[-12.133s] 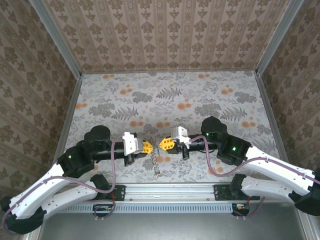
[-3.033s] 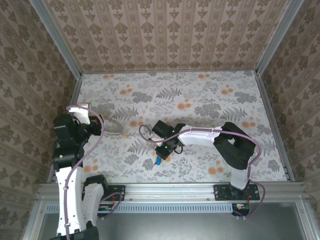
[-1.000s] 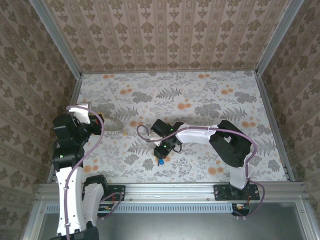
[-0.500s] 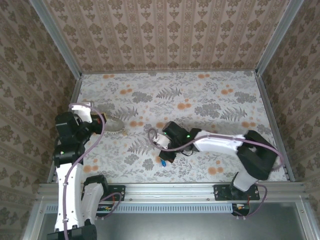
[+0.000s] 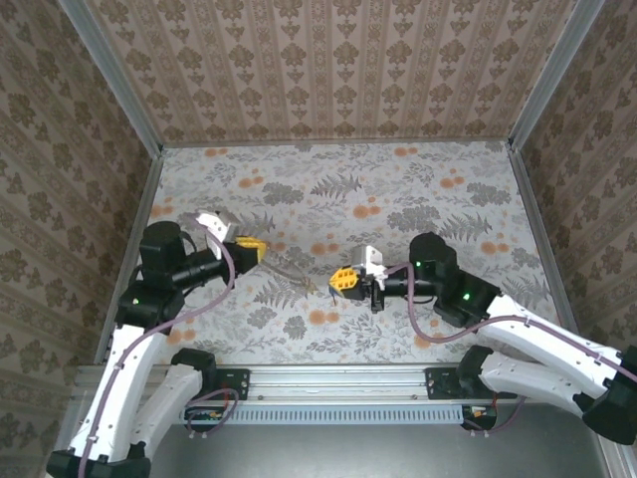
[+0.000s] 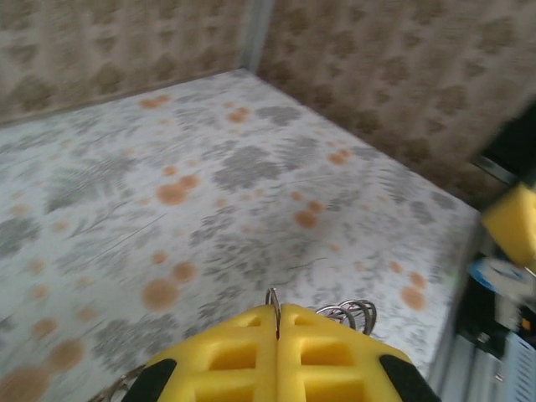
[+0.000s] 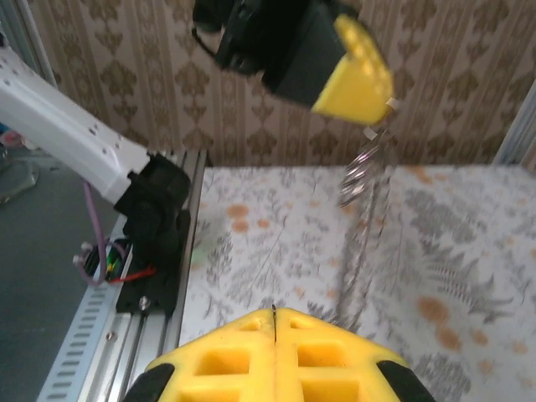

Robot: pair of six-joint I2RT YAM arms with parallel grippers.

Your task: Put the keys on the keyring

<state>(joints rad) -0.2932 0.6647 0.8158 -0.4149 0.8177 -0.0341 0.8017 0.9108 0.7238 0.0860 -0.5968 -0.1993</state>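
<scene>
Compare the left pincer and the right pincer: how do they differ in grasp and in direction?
The left pincer is shut on the keyring, whose chain hangs from its tip; the right pincer is shut too, with a small blue key at its tips. In the top view the left pincer points right and sits farther back, while the right pincer points left, nearer the front. Both have yellow tips and face each other.

Left tool (image 6: 277,315) tight on the keyring (image 6: 352,311), above floral table (image 6: 209,167).
</scene>
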